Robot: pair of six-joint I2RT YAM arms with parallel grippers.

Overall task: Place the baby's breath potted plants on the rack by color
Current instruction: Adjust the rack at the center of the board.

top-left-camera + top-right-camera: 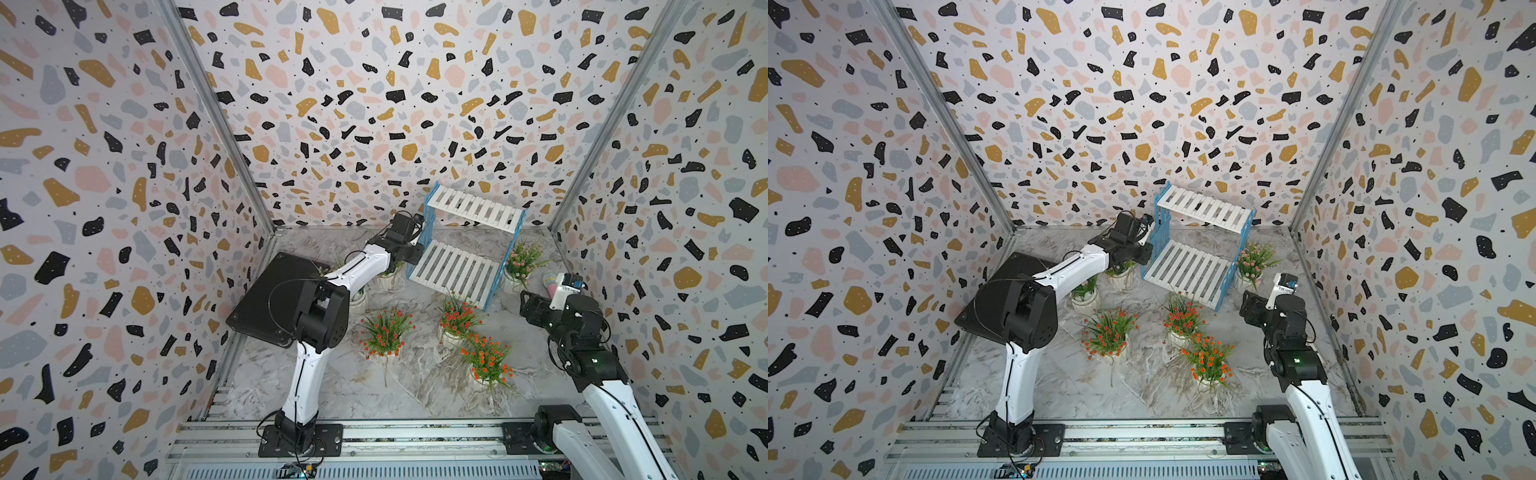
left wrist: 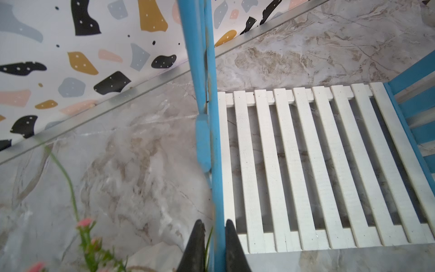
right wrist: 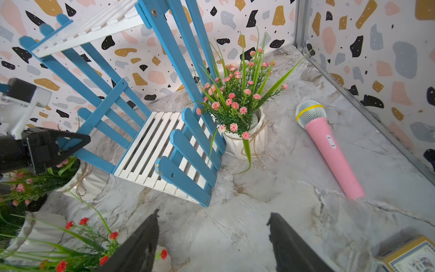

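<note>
Now: left jaws clamped on rack [image 2: 216,164] side frame; right jaws wide apart over table [image 3: 282,183].

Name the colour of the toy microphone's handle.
The microphone handle is pink; clearest in the right wrist view.

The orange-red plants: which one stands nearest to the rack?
The plant at the front corner of the rack; the other two stand clearly farther from it.
</note>
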